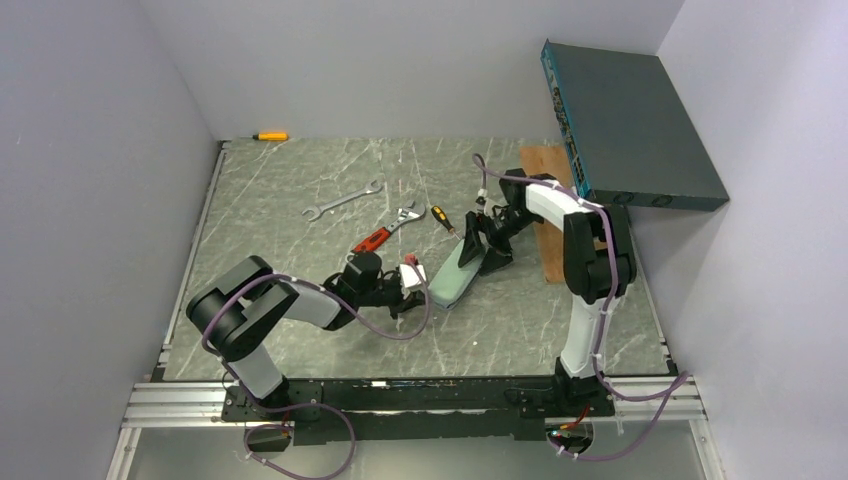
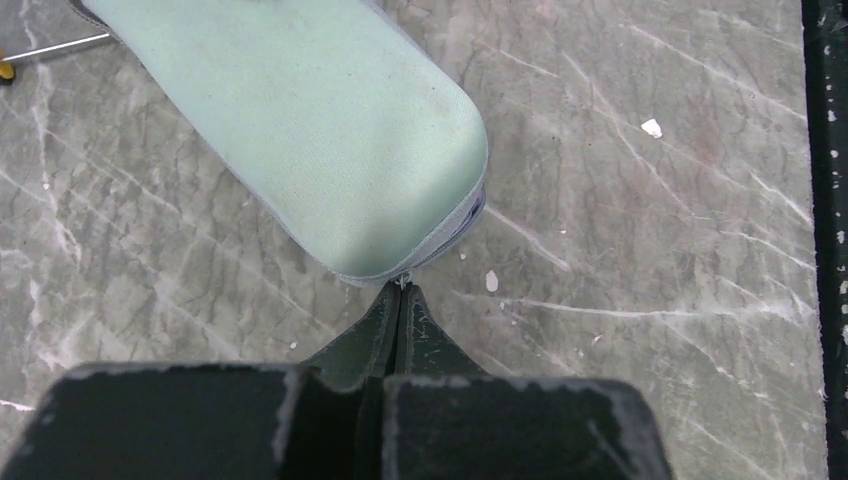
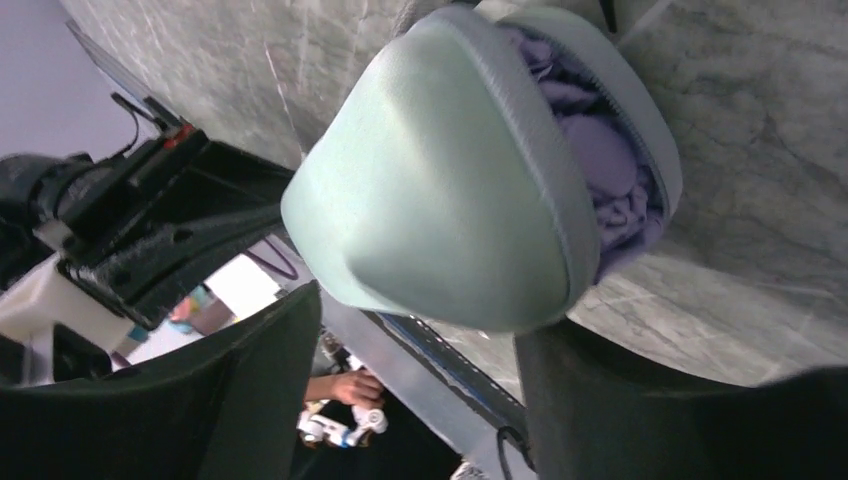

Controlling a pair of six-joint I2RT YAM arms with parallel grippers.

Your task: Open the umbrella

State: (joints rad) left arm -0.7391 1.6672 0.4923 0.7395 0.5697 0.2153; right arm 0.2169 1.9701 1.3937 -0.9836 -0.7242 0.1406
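The tabletop (image 1: 520, 310) is grey-green, marble-patterned, with pale veins. A left wall (image 1: 90, 200), back wall (image 1: 400, 60) and right wall (image 1: 770, 290), all plain lavender-grey, enclose it. An aluminium rail (image 1: 180, 405) borders the near edge. Lighting is even; shadows are soft.

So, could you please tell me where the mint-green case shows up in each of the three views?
Top external: the mint-green case sits just right of centre on the table.
Left wrist: it fills the upper left, rounded end pointing lower right.
Right wrist: it fills the upper centre, zip partly open, the lavender umbrella showing inside.
Shared landmark: the grey marbled table under it in every view.
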